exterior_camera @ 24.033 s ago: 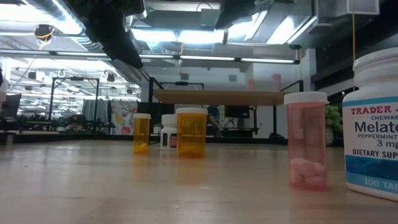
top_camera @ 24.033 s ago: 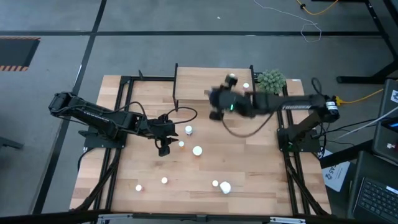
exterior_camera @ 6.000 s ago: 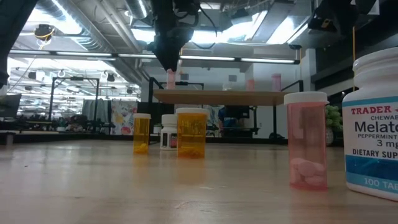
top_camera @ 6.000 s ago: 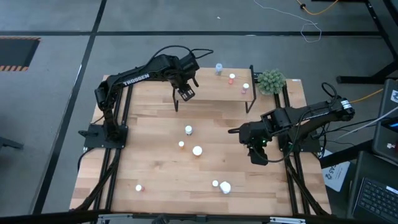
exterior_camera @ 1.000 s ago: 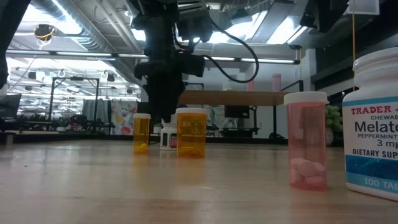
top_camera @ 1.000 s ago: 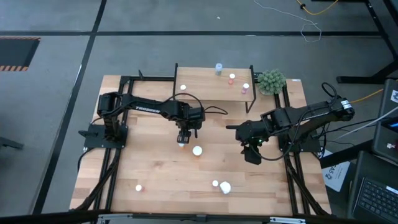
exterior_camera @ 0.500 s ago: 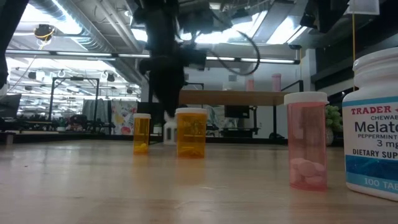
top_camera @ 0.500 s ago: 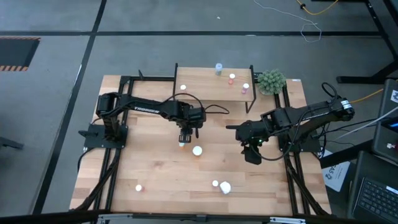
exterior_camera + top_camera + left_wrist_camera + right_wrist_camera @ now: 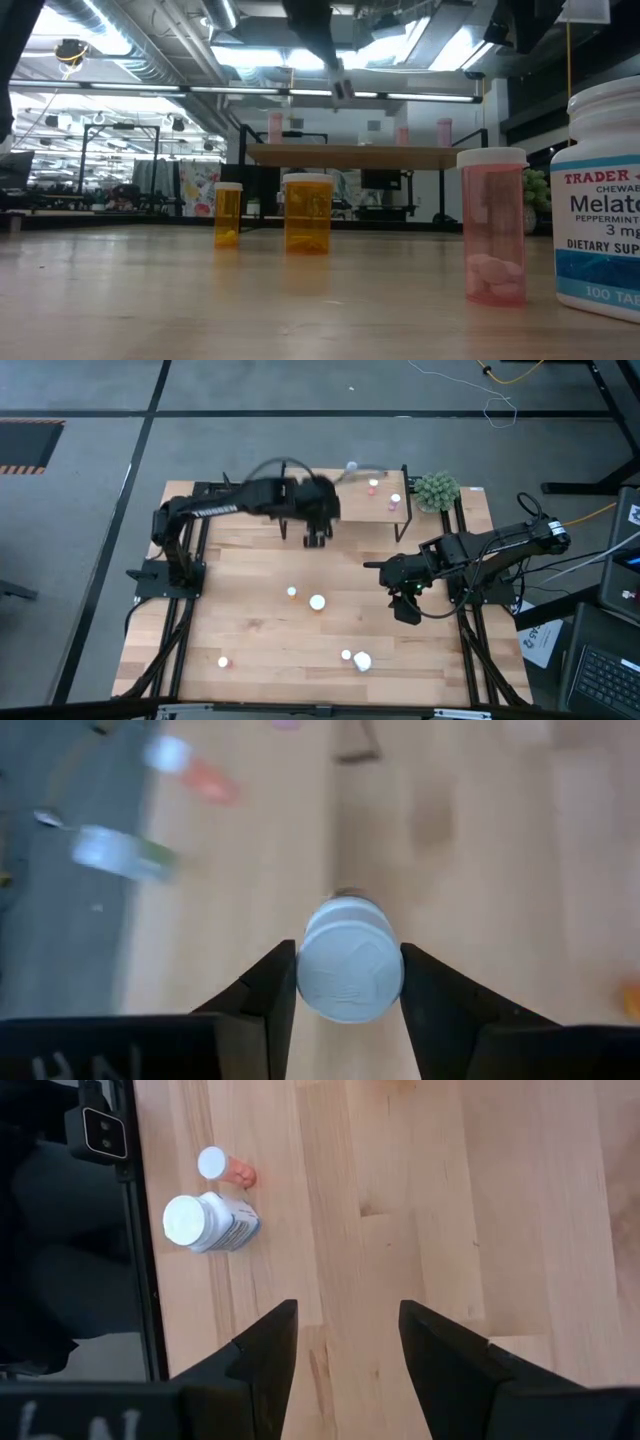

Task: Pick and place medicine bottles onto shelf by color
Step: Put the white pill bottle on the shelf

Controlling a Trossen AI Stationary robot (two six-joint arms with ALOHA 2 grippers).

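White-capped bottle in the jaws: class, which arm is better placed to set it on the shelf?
Left. The left gripper grips the white-capped bottle beside the light-wood shelf; the right gripper hangs open and empty.

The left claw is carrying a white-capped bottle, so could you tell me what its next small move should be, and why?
Probably carry on to the shelf and lower there. The left claw is shut on the white-capped bottle and in the high view is at the shelf's near edge, above the table. The right claw waits open, away from the shelf.
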